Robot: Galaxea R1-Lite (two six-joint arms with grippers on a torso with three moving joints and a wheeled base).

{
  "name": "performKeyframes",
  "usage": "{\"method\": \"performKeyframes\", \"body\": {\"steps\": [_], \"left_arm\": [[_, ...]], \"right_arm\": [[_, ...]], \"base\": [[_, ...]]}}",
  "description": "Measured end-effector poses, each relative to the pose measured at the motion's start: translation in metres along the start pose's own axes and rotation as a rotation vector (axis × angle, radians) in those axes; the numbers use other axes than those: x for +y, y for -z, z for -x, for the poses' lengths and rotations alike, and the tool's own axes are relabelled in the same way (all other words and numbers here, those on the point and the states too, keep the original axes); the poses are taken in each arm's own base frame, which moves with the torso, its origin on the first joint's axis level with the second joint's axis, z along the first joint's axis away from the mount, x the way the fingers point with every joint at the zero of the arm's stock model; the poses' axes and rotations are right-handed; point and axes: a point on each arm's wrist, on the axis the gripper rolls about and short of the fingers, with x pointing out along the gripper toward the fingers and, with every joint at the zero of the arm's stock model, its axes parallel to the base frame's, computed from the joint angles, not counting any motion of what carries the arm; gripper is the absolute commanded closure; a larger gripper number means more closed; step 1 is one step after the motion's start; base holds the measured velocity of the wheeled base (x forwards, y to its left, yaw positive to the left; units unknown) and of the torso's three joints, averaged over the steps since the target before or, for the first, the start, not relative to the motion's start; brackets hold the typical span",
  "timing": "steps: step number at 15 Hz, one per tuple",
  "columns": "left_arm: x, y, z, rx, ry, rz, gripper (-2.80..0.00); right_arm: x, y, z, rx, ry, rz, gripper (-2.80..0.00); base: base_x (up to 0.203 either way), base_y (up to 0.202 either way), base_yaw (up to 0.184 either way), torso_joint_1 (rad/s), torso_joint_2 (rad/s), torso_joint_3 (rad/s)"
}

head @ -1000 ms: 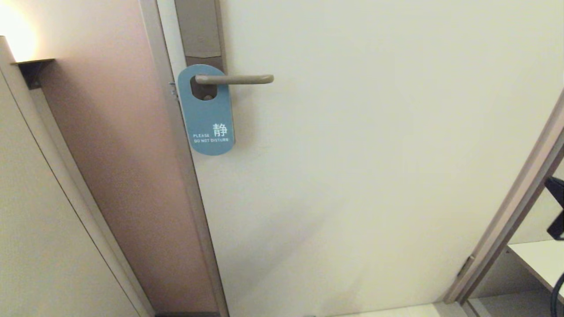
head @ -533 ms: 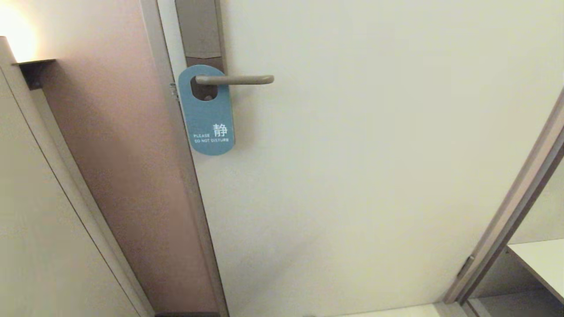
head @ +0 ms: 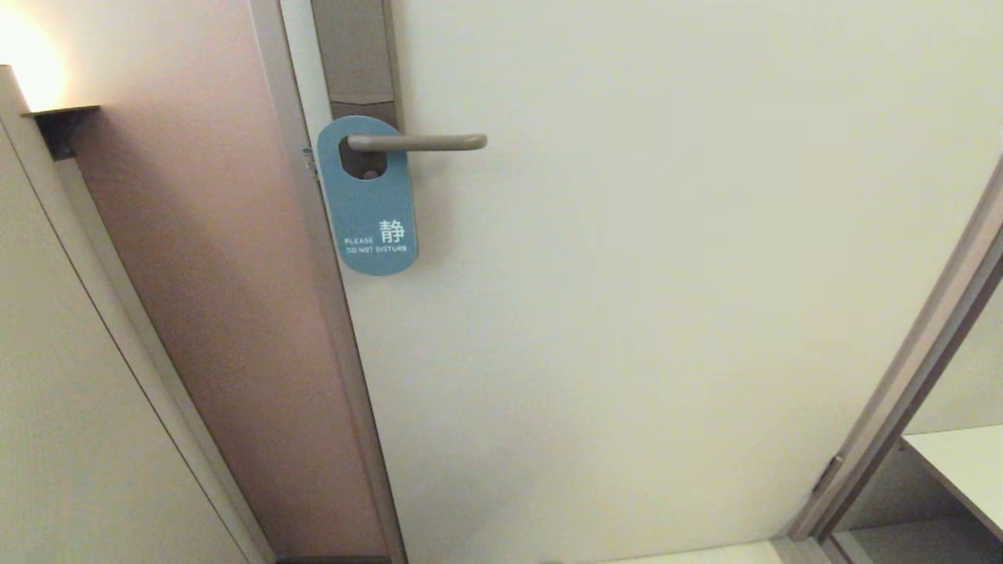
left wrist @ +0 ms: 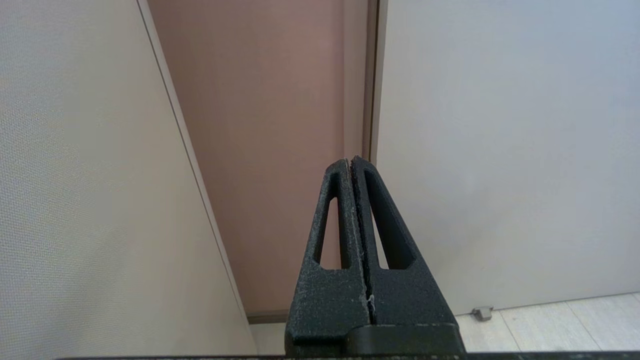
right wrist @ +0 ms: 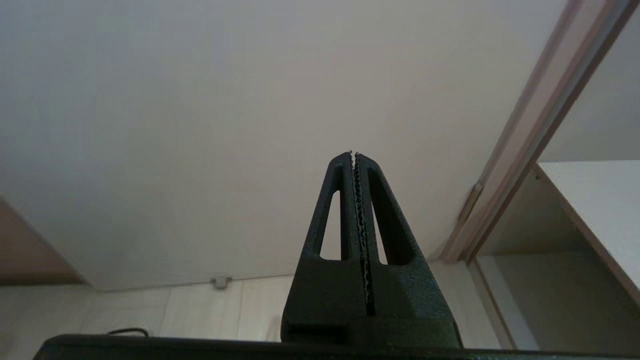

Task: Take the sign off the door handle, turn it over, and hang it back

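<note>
One sign [head: 367, 205] is seen in the head view at about 10 o'clock of centre. It is a flat oblong card with rounded ends, blue face outward, with white lettering low on it: one Chinese character and the words "PLEASE DO NOT DISTURB". An oval hole is cut near its top, and the card is hung by that hole over the root of the door handle [head: 419, 142]. It hangs nearly upright, flat against the door [head: 666, 274], its lower end at 6 o'clock of the lever's root.

One door handle is counted: a slim level lever, matte beige-bronze, pointing toward 3 o'clock from a tall narrow backplate [head: 354, 51] of like colour. The backplate's lower part is covered by the sign.

One pale door is noted, with a brownish wall panel [head: 227, 313] at its 9 o'clock and a door frame [head: 901, 423] at 4 o'clock. One white shelf [head: 960, 462] is seen past that frame.

Two pincers are counted, neither visible from the head. The left pincer [left wrist: 351, 161] is seen pressed together and empty, pointed at the seam between wall panel and door, above a pale floor [left wrist: 540, 325]. The right pincer [right wrist: 354, 155] is likewise pressed together and empty, facing bare door low down. One small door stop [right wrist: 220, 282] is noted at the door's foot.
</note>
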Motion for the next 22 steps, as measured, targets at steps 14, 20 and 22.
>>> {"method": "performKeyframes", "body": {"steps": [14, 20, 22], "left_arm": [[0.0, 0.0, 0.0, 0.0, 0.0, 0.0, 0.0], [0.0, 0.0, 0.0, 0.0, 0.0, 0.0, 0.0], [0.0, 0.0, 0.0, 0.0, -0.001, 0.0, 0.0]], "right_arm": [[-0.001, 0.021, 0.021, -0.126, -0.062, 0.007, 0.0], [-0.001, 0.021, 0.023, -0.143, -0.06, -0.002, 0.0], [-0.001, 0.021, 0.023, -0.144, -0.06, -0.003, 0.0]], "base": [[0.0, 0.0, 0.0, 0.0, 0.0, 0.0], [0.0, 0.0, 0.0, 0.0, 0.0, 0.0], [0.0, 0.0, 0.0, 0.0, 0.0, 0.0]]}}
